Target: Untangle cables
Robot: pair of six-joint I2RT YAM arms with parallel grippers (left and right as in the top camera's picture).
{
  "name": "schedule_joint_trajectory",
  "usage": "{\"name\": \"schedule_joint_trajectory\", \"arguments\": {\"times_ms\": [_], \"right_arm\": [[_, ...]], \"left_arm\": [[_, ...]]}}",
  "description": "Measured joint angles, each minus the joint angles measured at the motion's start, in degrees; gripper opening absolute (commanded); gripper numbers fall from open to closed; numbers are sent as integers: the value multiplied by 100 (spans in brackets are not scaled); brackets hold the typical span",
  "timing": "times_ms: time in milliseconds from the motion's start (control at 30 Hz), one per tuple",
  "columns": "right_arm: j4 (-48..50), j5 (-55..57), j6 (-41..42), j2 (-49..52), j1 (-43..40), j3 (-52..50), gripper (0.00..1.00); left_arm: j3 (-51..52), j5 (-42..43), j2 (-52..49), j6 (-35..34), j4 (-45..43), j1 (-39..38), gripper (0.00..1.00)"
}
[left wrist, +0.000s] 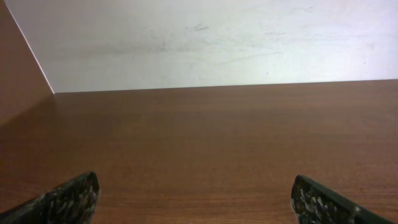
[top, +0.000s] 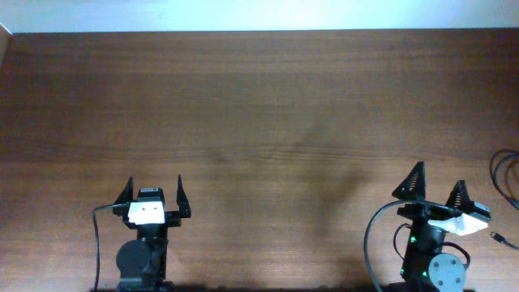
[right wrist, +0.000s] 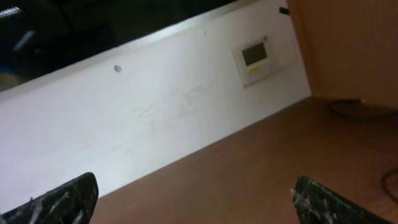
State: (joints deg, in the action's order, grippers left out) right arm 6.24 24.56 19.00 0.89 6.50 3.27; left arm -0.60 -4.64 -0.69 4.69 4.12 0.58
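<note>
Left arm (top: 144, 259): sitting folded low over its base, wrist facing straight ahead.
Left gripper (top: 155, 186): pointing forward and level, jaws standing wide apart, gripping nothing.
Left fingers (left wrist: 71, 198): showing only as two dark tips at the lower corners of the wrist view.
Right arm (top: 434, 272): sitting folded over its base, wrist turning slightly leftward.
Right gripper (top: 439, 177): rolling to one side, jaws spreading wide, gripping nothing.
</note>
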Motion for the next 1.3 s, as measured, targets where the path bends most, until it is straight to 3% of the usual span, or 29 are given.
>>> {"name": "schedule_joint_trajectory", "arguments": {"times_ms": [133, 267, 500, 667, 1300], "right_arm": [[105, -249, -317, 2, 0, -260, 99], [68, -682, -1248, 2, 0, -267, 99], [-905, -977, -2155, -4, -87, -267, 99], [-966, -1578, -2249, -4, -688, -267, 99], [-1032, -2214, -1749, -4, -728, -267, 99]], "left_arm": [[0, 2, 0, 2, 0, 0, 99], [0, 2, 0, 0, 0, 0, 99], [0, 2, 0, 2, 0, 0, 99], [0, 2, 0, 2, 0, 0, 99], [0, 2, 0, 2, 0, 0, 99]]}}
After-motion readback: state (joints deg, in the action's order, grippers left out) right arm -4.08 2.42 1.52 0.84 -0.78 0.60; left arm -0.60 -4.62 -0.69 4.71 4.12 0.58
